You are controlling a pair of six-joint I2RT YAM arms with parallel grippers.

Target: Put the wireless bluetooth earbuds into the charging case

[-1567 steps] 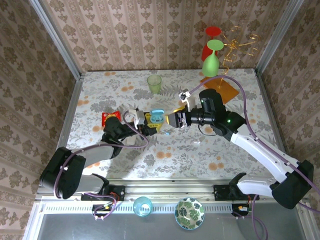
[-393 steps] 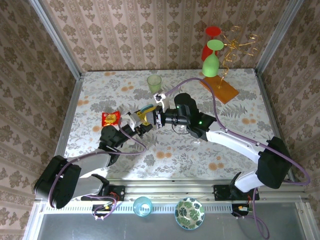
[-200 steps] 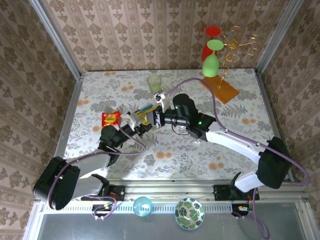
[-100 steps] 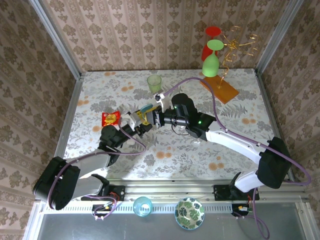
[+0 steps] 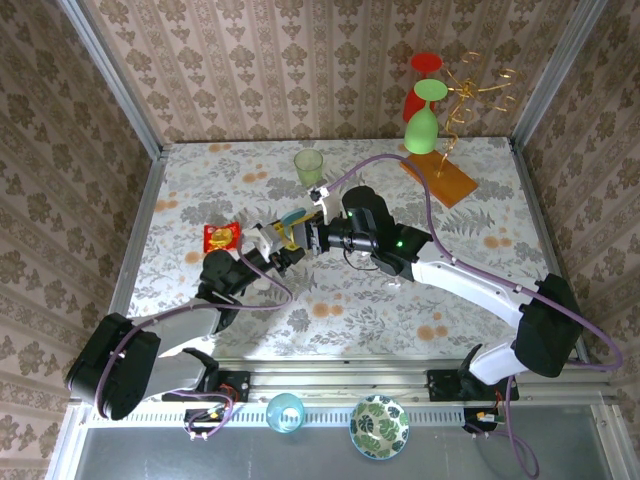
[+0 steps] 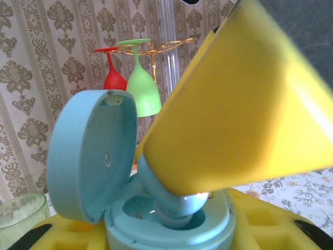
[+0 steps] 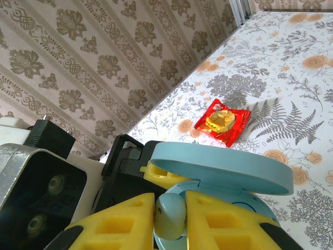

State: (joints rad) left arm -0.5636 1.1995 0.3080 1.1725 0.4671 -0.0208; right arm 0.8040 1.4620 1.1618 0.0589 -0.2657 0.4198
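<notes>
Charging case [image 6: 91,151] looks smooth glossy plastic; yellow claw pads [image 7: 218,221] matt, perhaps rubber.

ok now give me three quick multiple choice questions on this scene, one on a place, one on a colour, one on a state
1. Where is the red packet?
A) on the table, left of the charging case
B) inside the case
C) on the floor

2. What colour is the case's lid?
A) red
B) pale blue
C) black

3. What state is the right pincer in?
A) open and empty
B) shut on an earbud
C) shut on the packet

Answers:
1 A: the top view shows it lying flat on the table, left of the case.
2 B: the left wrist view shows the raised lid in pale blue.
3 B: the right wrist view shows the earbud clamped between its yellow fingers.
</notes>
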